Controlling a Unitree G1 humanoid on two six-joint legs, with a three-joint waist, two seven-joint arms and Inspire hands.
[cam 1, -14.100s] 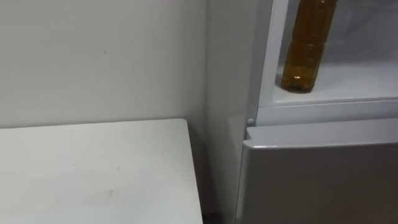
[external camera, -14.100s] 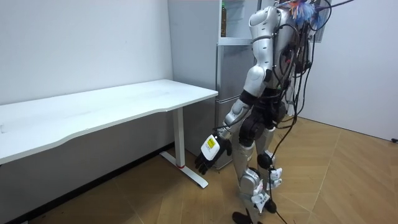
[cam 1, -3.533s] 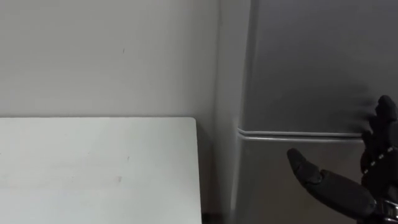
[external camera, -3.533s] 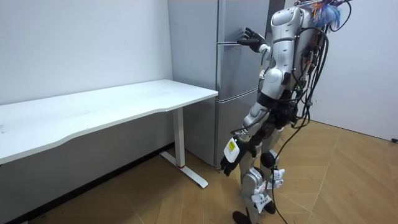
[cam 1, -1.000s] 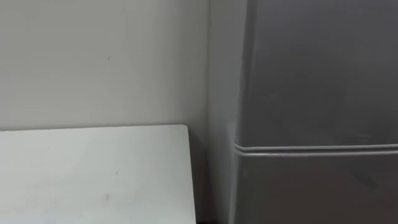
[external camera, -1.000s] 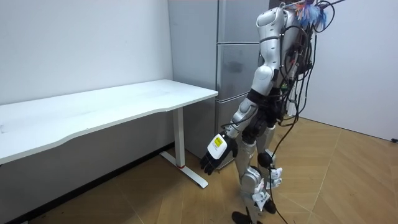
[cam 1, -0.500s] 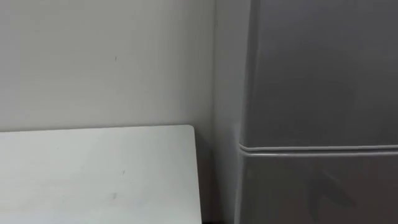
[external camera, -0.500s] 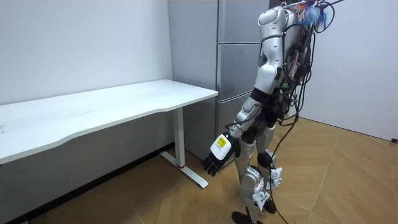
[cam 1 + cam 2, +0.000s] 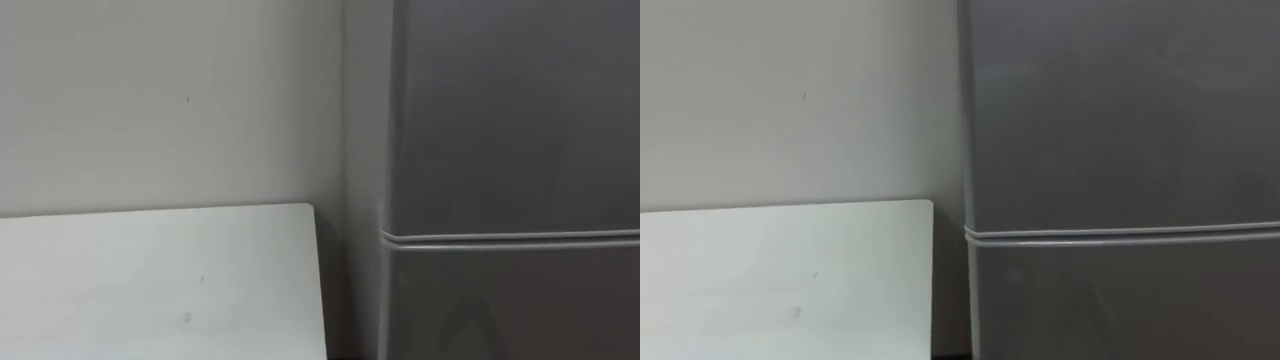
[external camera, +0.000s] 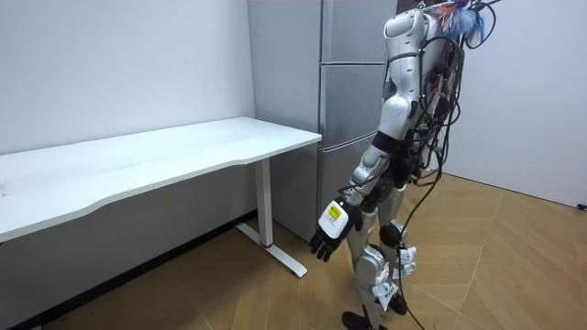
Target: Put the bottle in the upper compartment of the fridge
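The grey fridge [image 9: 510, 110] fills the right of both eye views, and its upper door [image 9: 1120, 110] is shut against the lower door [image 9: 510, 300] along a thin seam. The shut door hides whatever is inside. In the room view I stand upright, close in front of the fridge [image 10: 348, 110]. My left hand [image 10: 330, 234] hangs low beside my thigh with relaxed fingers and holds nothing.
A white table [image 9: 150, 280] stands to the left of the fridge against the pale wall, with a narrow gap between them. In the room view the long table [image 10: 165, 160] rests on white legs over a wooden floor [image 10: 514, 266].
The upper door, open 14 s ago with an amber bottle on its shelf, is shut. My right hand, at the door 3.5 s ago, has dropped away. My left hand swings slightly.
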